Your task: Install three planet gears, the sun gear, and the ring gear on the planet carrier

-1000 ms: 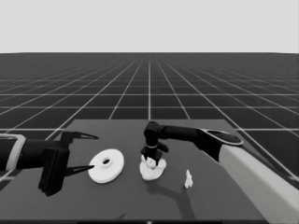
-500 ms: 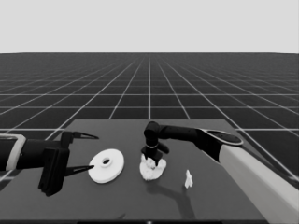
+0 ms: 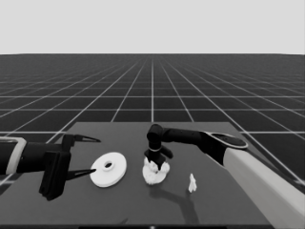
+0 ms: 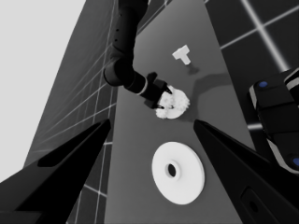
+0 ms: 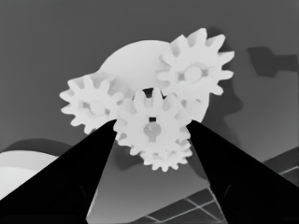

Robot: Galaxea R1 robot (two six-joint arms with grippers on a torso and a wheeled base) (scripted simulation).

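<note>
The planet gears point(image 5: 152, 128) look like smooth, matt white plastic, their teeth crisply moulded, as does the smaller round part point(image 5: 135, 60) beneath them. The larger round part point(image 3: 108, 169) has the same plain white, unglossy face. The table point(image 3: 119, 200) is a dark, flat, matt surface. The right gripper's point(image 5: 152, 135) fingers point(image 5: 70, 182) are uniformly black and dull.

The head view looks down across the counter point(image 3: 119, 200) toward the horizon, the left wrist view along it sideways, the right wrist view close above the gears point(image 5: 152, 128); all three share them.
</note>
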